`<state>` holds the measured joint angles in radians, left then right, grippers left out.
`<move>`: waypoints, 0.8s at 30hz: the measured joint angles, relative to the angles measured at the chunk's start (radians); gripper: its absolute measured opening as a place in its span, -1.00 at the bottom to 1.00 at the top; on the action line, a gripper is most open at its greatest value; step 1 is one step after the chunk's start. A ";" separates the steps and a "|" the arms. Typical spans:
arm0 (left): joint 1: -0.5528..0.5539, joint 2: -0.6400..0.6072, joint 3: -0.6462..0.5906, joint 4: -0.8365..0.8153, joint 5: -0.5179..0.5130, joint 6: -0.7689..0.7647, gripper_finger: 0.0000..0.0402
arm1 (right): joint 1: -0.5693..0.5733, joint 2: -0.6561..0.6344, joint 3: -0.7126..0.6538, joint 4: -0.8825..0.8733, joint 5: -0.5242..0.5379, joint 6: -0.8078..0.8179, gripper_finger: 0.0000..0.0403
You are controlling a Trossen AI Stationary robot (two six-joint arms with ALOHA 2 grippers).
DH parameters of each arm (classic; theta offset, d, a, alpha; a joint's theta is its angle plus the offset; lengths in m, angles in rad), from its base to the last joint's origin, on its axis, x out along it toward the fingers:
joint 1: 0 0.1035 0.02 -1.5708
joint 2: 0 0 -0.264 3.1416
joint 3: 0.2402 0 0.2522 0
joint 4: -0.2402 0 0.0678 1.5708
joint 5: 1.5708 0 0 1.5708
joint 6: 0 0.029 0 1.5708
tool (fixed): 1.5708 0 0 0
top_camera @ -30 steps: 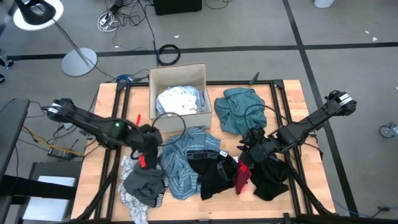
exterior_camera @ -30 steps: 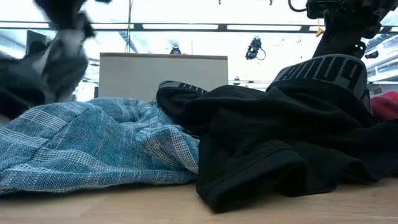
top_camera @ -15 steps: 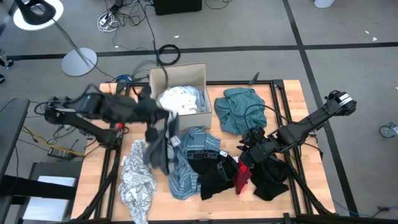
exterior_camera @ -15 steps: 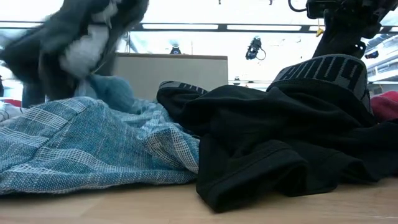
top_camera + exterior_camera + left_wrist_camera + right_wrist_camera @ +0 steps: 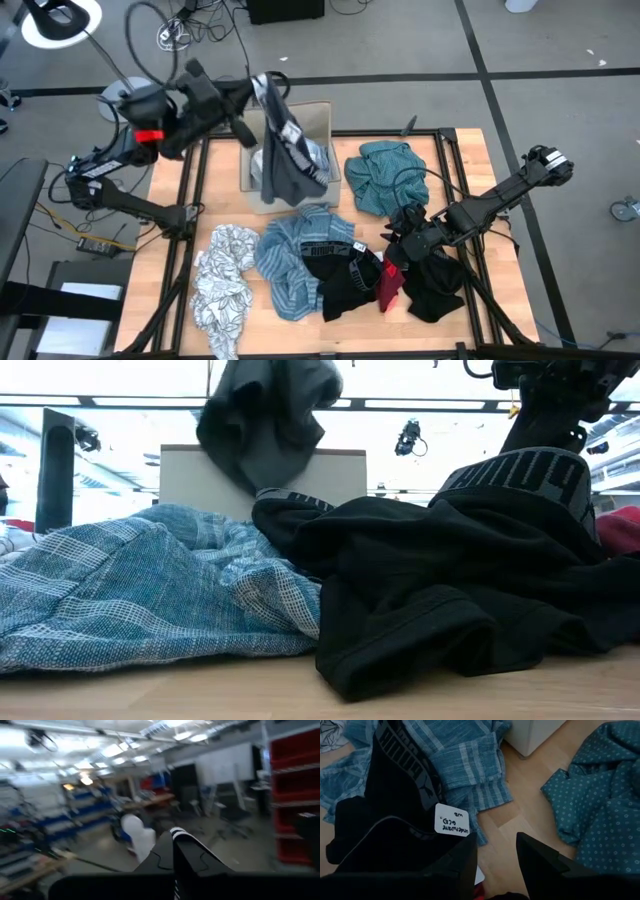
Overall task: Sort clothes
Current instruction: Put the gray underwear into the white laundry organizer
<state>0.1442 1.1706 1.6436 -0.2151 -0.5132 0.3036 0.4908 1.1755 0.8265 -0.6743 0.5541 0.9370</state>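
My left gripper (image 5: pixel 262 85) is raised high at the tan cardboard box (image 5: pixel 318 118) and is shut on a grey garment (image 5: pixel 280 150). In the low view the garment (image 5: pixel 265 420) hangs in front of the box's near wall (image 5: pixel 190 485). My right gripper (image 5: pixel 495 855) is open and empty, low over the black pieces (image 5: pixel 345 275) at the near right. A blue-striped piece (image 5: pixel 290 255), a red piece (image 5: pixel 390 285), a teal dotted piece (image 5: pixel 385 175) and a white-grey patterned piece (image 5: pixel 222 285) lie on the table. A white piece (image 5: pixel 300 160) lies in the box. My left gripper holds the grey garment by its upper end (image 5: pixel 270 92), pinched between the shut fingers; one layer or several, I cannot tell. The garment hangs slack below the gripper, lifted clear of the table, its lower end (image 5: pixel 250 485) at the height of the box wall.
The black frame rails (image 5: pixel 440 150) run along the table's edges. Bare wood (image 5: pixel 215 170) shows left of the box and between the box and the teal piece. A lamp stand (image 5: pixel 125 98) and cables lie on the floor beyond the far edge.
My left gripper has risen from the table's near left and swung toward the far edge, to the box, carrying the grey garment. The garment has come off the pile and now hangs in the air. The white-grey patterned piece beneath it lies uncovered.
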 joint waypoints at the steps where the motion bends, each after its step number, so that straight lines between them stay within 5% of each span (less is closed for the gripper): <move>1: 0.016 0.000 0.000 0.024 -0.002 0.013 -1.00 | 0.000 0.000 0.000 0.000 0.000 -0.005 -0.32; 9: 0.125 0.001 0.000 0.047 -0.002 0.031 -1.00 | 0.000 0.000 0.000 0.000 0.003 -0.022 -0.32; 14: 0.145 0.010 -0.017 -0.118 0.014 -0.038 -1.00 | 0.000 0.000 0.000 0.000 0.003 -0.024 -0.32; 24: 0.171 0.128 -0.273 -0.240 0.093 -0.252 -1.00 | 0.000 0.000 0.000 0.000 0.032 -0.024 -0.32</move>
<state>0.3151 1.2982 1.3710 -0.4551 -0.4199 0.0518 0.4908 1.1759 0.8265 -0.6745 0.5865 0.9127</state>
